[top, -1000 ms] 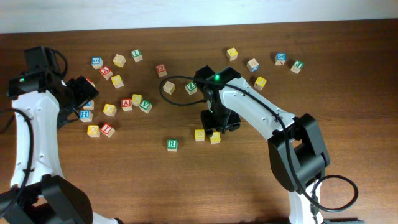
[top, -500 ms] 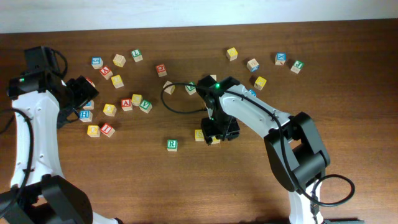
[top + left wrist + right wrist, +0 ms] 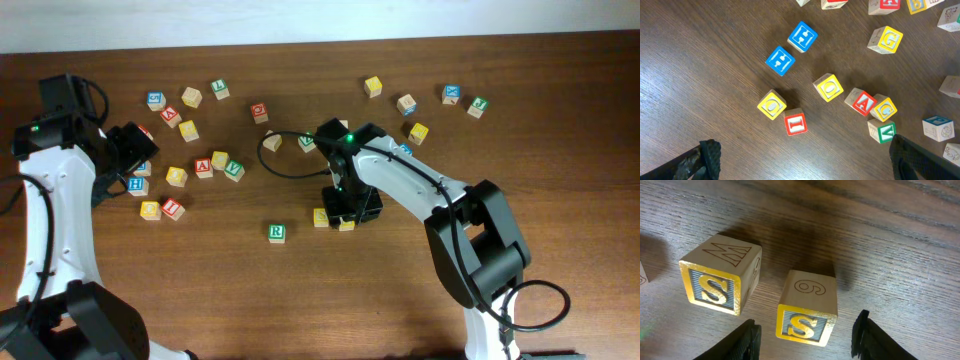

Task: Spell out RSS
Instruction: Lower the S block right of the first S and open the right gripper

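The green R cube (image 3: 277, 233) lies alone on the wooden table (image 3: 200, 290). Two yellow S cubes sit to its right: one (image 3: 320, 217) peeks out left of my right gripper, the other (image 3: 346, 225) is mostly hidden under it. In the right wrist view the left S cube (image 3: 720, 280) lies outside the fingers, and the right S cube (image 3: 807, 307) rests on the table between the open fingers of my right gripper (image 3: 805, 335), untouched. My left gripper (image 3: 802, 162) is open and empty, hovering over the left cluster of cubes.
Several loose letter cubes lie at the left, among them two blue H cubes (image 3: 791, 46), yellow O cubes (image 3: 829, 87), a red I cube (image 3: 795, 122), a red A cube (image 3: 862, 101) and a green V cube (image 3: 882, 131). More cubes (image 3: 418, 132) sit at the back right. A black cable (image 3: 280, 165) loops mid-table.
My right gripper moved down over the two S cubes, settling round the right one. My left arm has not moved.
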